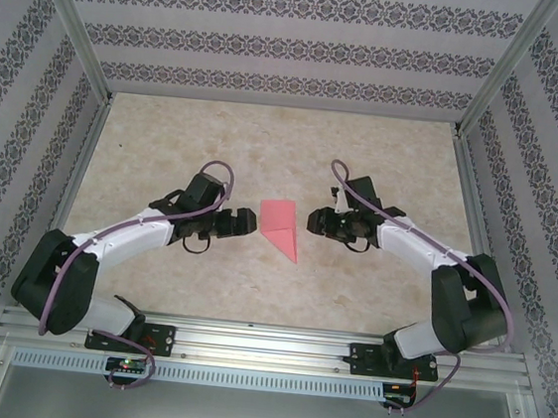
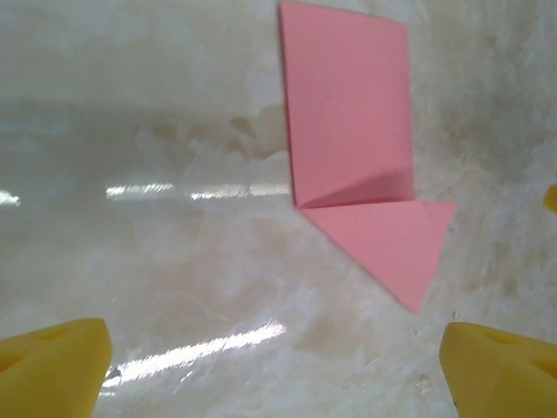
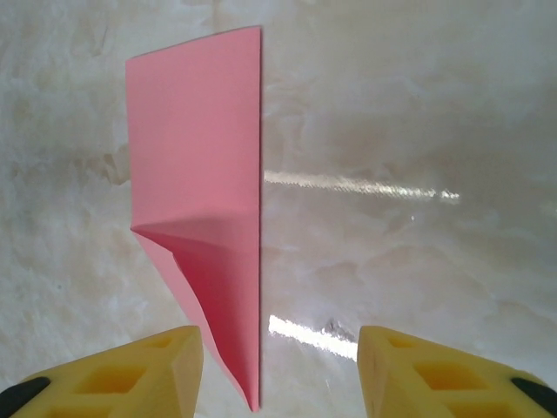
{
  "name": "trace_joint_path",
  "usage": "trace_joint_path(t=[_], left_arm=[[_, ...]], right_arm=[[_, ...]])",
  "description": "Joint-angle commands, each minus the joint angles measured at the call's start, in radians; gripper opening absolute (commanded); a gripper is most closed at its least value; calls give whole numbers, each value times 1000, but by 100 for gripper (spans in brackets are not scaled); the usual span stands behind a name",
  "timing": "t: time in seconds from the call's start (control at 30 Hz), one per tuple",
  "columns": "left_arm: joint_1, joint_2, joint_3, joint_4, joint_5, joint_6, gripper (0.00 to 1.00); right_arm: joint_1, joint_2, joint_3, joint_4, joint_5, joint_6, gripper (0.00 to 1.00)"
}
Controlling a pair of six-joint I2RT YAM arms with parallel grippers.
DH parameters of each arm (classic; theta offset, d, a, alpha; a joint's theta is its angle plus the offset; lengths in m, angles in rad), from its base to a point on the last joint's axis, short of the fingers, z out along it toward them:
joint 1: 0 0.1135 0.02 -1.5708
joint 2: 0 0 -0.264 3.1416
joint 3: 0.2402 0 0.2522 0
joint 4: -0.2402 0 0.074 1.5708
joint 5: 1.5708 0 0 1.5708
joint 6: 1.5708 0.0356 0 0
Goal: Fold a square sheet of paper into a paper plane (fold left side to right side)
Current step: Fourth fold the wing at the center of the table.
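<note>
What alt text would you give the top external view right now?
A folded pink paper plane lies on the marbled table, tip pointing toward the near edge. The left gripper and right gripper flank it, neither touching it.

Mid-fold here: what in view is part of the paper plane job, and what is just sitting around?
Job: folded pink paper, lying on the table, between the open left gripper and open right gripper.
Just there: patterned walls, metal rail at the near edge.
</note>
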Motion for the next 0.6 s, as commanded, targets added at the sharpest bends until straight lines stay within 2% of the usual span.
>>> trace_joint_path(t=[0.0,0.27,0.43,0.57], left_arm=[[10,-37,-51,114,-3,-51,100],[12,9,-56,154,36,-70,98],[11,24,-52,161,50,-73,97],[10,40,-50,164,53,-73,97]], right_arm=[[23,67,42,42,-41,-47,52],[99,209,124,73,-81,-28,50],[120,232,132,77,-80,-27,49],[120,230,121,82,-93,-31,41]])
